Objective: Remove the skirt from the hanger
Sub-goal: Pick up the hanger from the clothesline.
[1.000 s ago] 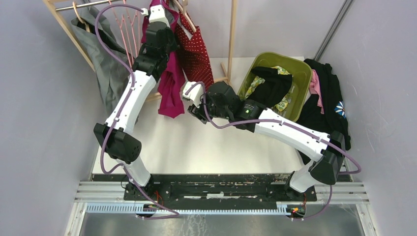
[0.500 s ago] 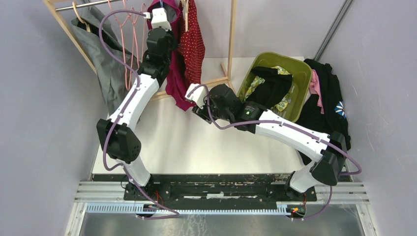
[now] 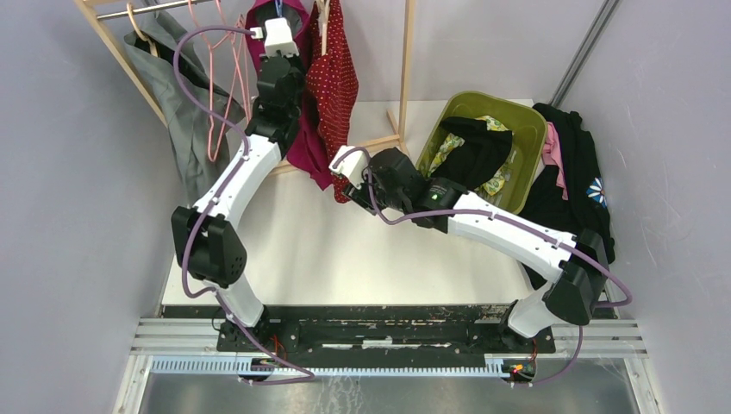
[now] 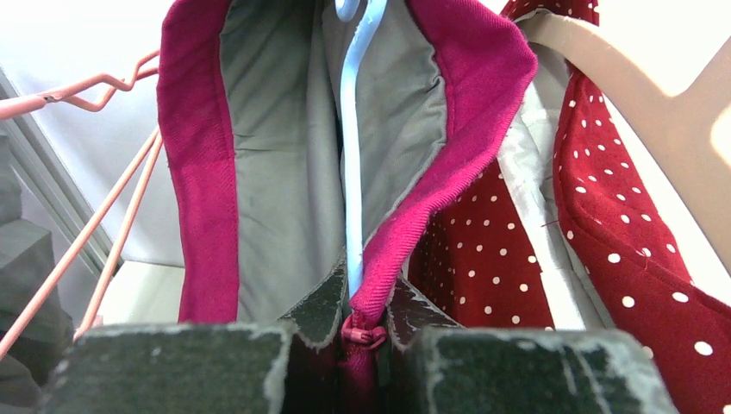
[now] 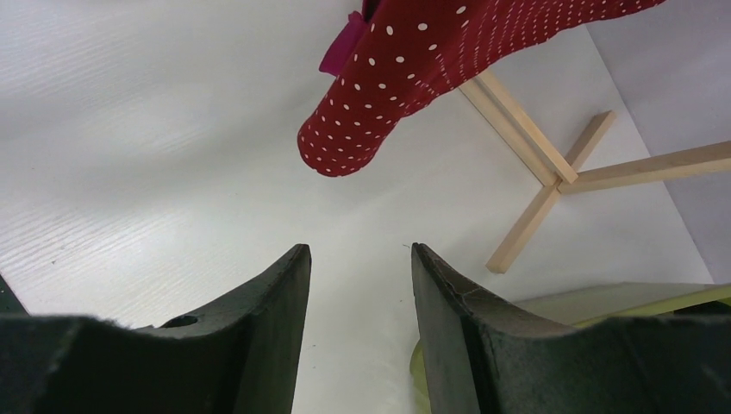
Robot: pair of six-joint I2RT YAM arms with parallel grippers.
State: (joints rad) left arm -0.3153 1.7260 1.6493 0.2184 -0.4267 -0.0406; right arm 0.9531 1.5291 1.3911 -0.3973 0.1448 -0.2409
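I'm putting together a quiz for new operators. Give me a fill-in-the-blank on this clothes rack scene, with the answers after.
1. The left gripper is shut on the skirt, which hangs on a light ___ hanger.
2. The right gripper is ___ and holds nothing.
3. The red garment beside the skirt has white ___.
Answers: blue; open; dots.

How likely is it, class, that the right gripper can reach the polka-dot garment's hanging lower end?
Probably yes: the right gripper is open, and the polka-dot garment hangs just ahead of it with nothing between them.
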